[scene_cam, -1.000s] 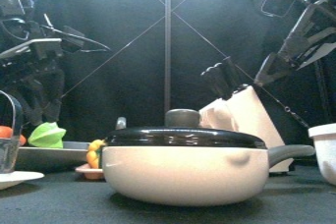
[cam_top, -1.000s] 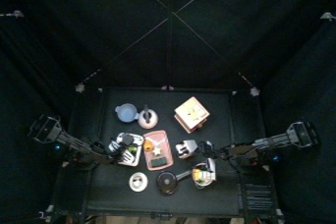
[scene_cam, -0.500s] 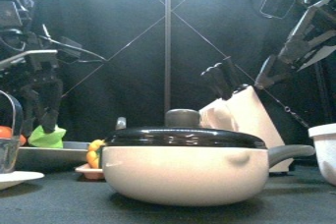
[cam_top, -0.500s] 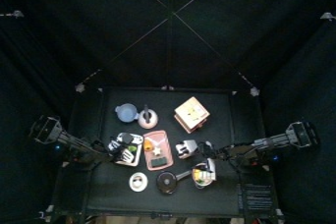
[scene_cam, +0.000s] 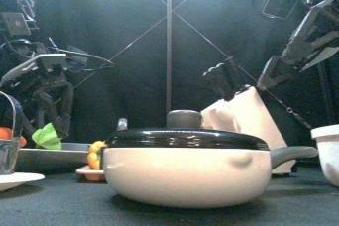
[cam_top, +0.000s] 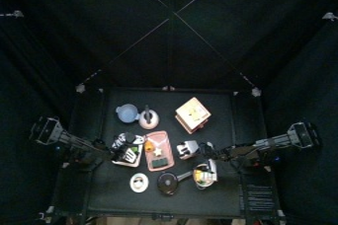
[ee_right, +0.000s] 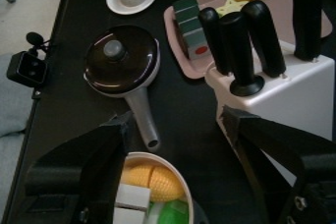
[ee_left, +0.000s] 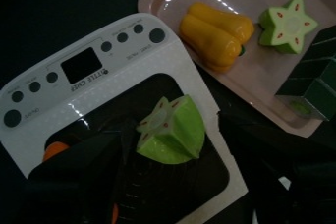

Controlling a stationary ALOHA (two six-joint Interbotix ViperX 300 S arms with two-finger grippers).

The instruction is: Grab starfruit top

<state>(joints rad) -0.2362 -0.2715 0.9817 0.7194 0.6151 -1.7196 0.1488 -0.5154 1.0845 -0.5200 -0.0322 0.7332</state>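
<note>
**Two green pieces in reach, only one the target**

Starfruit top [ee_left: 171, 130]: chunky green end piece, star face tilted up, lying on the white toy induction cooker at the table's left. To its right, a pink tray [ee_left: 258, 98] with a flat star slice [ee_left: 286, 24] beside a yellow pepper [ee_left: 217, 36]; not to be confused.

Left gripper [scene_cam: 48, 111] poised directly above, jaws spread and empty. Best to descend straight, straddle the ribbed flanks, close gently and avoid pressing on the cooker.

Right gripper [ee_right: 184, 169] parked wide open and empty near the knife block [ee_right: 269, 66].
</note>
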